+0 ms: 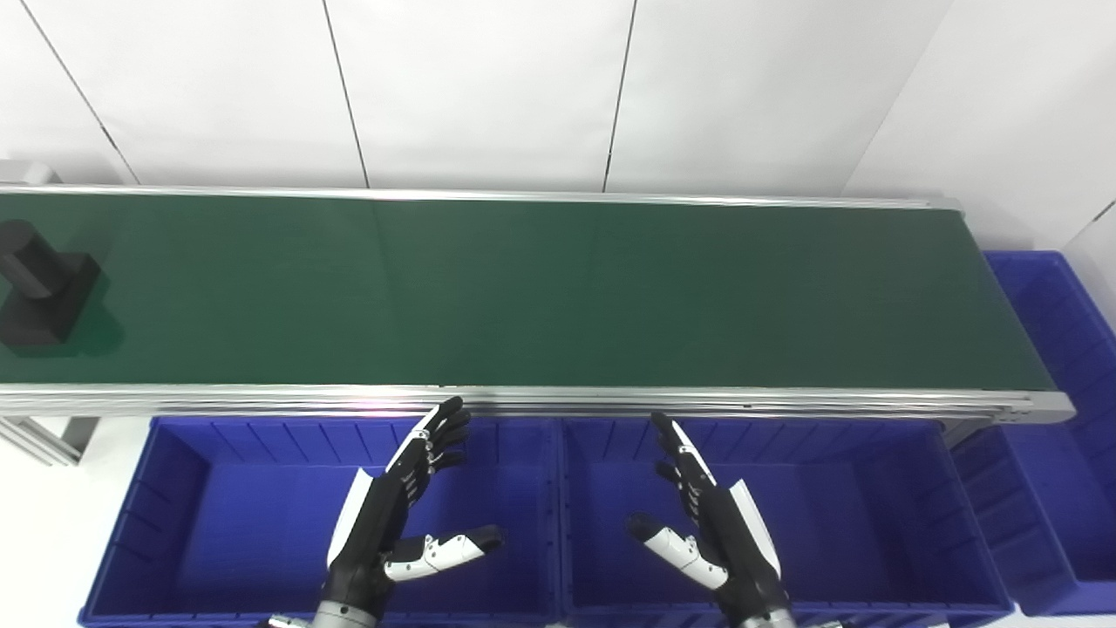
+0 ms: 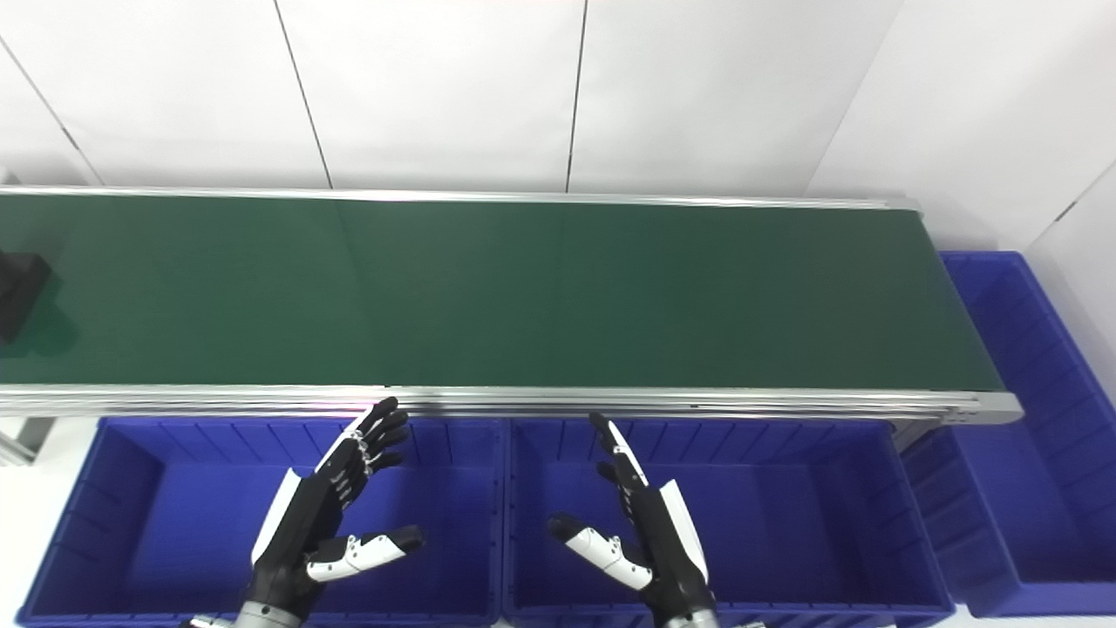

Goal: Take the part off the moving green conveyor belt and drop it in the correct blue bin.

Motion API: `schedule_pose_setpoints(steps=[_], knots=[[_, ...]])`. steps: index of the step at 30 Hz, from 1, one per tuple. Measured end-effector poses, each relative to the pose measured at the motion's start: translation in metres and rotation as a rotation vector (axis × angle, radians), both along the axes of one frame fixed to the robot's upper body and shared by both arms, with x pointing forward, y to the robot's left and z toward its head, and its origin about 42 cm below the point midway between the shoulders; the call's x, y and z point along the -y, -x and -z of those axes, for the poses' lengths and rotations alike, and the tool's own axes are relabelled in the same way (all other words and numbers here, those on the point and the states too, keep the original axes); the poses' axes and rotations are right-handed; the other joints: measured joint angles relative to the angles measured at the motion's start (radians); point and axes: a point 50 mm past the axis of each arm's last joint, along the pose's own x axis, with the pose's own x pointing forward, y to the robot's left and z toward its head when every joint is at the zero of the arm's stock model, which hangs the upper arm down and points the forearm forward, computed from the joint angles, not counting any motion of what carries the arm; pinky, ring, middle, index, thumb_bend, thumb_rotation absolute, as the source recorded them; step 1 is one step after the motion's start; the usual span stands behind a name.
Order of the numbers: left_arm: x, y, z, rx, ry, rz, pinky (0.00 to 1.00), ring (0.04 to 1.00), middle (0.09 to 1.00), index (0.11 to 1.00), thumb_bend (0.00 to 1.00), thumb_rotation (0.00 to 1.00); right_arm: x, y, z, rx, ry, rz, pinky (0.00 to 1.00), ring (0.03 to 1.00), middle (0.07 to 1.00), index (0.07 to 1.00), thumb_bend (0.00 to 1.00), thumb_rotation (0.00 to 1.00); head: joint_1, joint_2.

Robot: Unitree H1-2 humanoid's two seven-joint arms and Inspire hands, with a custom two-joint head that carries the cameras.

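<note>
Part (image 1: 39, 283) on belt (image 1: 540, 296) cut off at frame's left edge; L robot hand (image 1: 392, 510) & R robot hand (image 1: 711, 523) both spread, empty

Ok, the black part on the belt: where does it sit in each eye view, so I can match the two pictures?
Left eye view: the black part sits at the far left of the green belt, nearly whole.
Right eye view: the same part is cut by the left edge, only a corner showing.
Shared landmark: the belt's right end beside the blue end bin.
</note>
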Motion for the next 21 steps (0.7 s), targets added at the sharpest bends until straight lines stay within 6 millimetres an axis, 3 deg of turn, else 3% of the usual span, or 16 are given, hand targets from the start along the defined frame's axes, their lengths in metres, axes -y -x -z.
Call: schedule_pose_setpoints(steps=[6,16,21], knots=[[0.0013,-0.0019,0.0023,-0.003,-0.015,0.018,0.82,0.871,0.905,0.923,0.74,0.42,0.0001,0.0,0.0,0.001,0.008,-0.001,0.92,0.955,0.961,0.974,0.86,0.64,0.012,-0.006],[0.0015,-0.0023,0.0058,-0.015,-0.02,0.042,0.83,0.877,0.909,0.919,0.77,0.48,0.0006,-0.0001,-0.0033,0.005,0.006,0.003,0.91,0.991,1.0,0.975,0.83,0.59,0.012,-0.015],[0.0039,-0.0021,0.0058,-0.014,-0.028,0.05,0.84,0.881,0.908,0.917,0.76,0.47,0.0038,0.0004,-0.0037,0.006,0.012,0.009,0.9,0.989,1.0,0.974,0.82,0.59,0.058,-0.017]])
